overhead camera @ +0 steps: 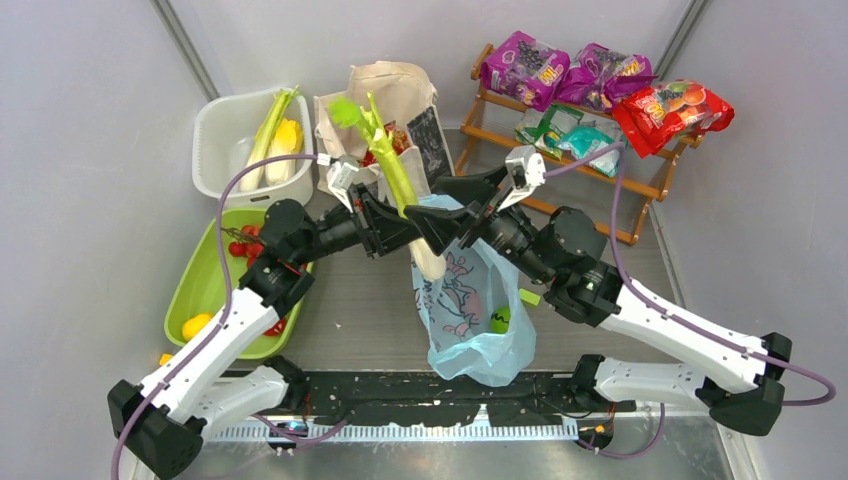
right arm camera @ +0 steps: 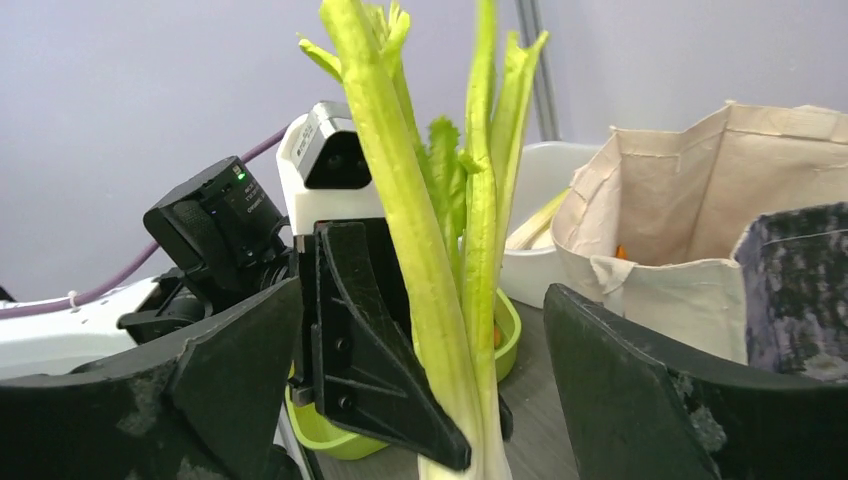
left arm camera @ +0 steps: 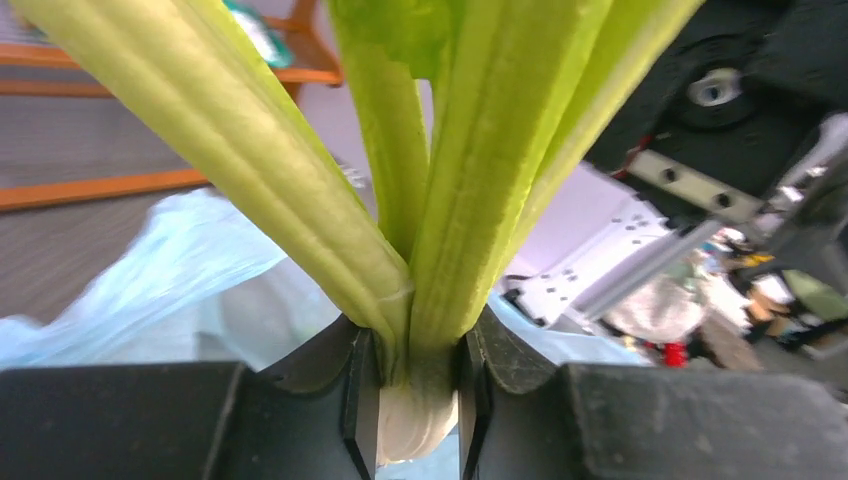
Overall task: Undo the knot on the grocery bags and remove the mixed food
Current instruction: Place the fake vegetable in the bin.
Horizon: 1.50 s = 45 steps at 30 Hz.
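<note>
A bunch of long green-white stalks [overhead camera: 385, 150] stands upright over the light-blue plastic bag [overhead camera: 470, 310]. My left gripper [overhead camera: 408, 228] is shut on it, and the left wrist view shows the jaws [left arm camera: 418, 350] pinching the pale base of the stalks [left arm camera: 470, 200]. My right gripper [overhead camera: 440, 215] is open beside it. Its wide-apart fingers [right arm camera: 640, 390] flank the stalks [right arm camera: 430, 280] without touching. The bag's mouth gapes and a green fruit [overhead camera: 500, 320] shows inside. The knot is out of view. The cream canvas tote [overhead camera: 395, 100] stands behind.
A white tub [overhead camera: 215, 130] at the back left holds stalks and a yellow vegetable. A lime tray [overhead camera: 200, 285] on the left holds red and yellow fruits. A wooden rack [overhead camera: 560, 150] at the back right carries purple, teal and red packets [overhead camera: 670, 110].
</note>
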Each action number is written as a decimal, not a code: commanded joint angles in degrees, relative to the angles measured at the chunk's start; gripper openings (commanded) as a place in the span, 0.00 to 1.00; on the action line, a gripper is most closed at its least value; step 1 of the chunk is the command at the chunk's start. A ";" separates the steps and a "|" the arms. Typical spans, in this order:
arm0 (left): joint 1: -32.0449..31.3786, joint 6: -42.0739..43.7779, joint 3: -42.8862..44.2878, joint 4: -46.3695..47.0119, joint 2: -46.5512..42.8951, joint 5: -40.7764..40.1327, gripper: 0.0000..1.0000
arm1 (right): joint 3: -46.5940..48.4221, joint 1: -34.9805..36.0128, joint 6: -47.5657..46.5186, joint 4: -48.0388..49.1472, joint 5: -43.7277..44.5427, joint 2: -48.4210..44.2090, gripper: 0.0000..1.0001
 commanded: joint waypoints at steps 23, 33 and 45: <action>38.74 60.29 35.74 -40.25 25.43 -44.60 0.00 | -7.50 -2.98 -5.04 -9.61 10.22 -16.28 0.96; 44.54 67.01 41.72 -28.50 39.55 -35.29 0.00 | -8.64 -3.62 -4.10 -10.51 9.04 -14.71 0.95; 47.25 64.99 61.20 -33.00 60.70 -30.98 0.00 | -9.57 -4.39 -2.43 -14.09 8.27 -10.62 0.95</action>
